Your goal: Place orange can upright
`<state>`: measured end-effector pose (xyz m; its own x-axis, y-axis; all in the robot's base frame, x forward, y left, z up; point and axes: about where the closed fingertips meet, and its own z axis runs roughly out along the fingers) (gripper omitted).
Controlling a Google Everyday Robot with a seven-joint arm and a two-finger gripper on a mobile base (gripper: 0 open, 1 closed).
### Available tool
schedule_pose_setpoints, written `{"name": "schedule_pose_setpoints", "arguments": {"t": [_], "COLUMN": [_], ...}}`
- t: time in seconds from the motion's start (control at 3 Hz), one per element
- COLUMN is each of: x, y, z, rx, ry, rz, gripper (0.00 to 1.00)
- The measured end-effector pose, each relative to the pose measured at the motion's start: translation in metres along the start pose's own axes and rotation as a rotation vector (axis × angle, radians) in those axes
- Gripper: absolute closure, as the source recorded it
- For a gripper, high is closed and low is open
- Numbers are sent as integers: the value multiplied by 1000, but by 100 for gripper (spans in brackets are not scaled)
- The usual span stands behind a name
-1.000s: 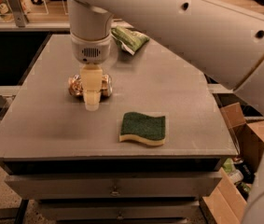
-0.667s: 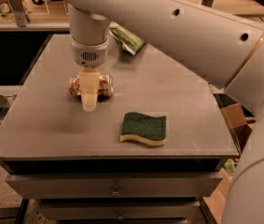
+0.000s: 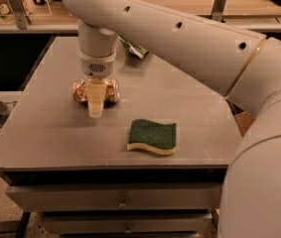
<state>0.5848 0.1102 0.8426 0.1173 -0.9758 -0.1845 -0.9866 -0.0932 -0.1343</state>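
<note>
The big white arm [image 3: 179,33] has swung lower and nearer than a second ago, its elbow now filling the right side and hiding most of the green snack bag [image 3: 134,47]. Nearest me, a green-and-yellow sponge [image 3: 152,136] lies green side up at the front right of the desk [image 3: 45,133]. Back and to the left, well apart from it, the orange can [image 3: 111,90] lies on its side, ends pointing left and right. The pincer [image 3: 96,102] comes straight down over the can's middle, its cream part crossing the can's front; whether it is clamped on the can I cannot tell. Farther back, a corner of the bag shows beside the wrist.
</note>
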Motion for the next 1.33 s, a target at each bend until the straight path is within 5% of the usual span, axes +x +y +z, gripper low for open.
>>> {"name": "schedule_pose_setpoints", "arguments": {"t": [0.67, 1.33], "x": [-16, -42], "y": [-8, -8], "z": [14, 8], "rx": [-22, -54], "ry": [4, -5], "rz": [6, -10], "gripper": [64, 77]}}
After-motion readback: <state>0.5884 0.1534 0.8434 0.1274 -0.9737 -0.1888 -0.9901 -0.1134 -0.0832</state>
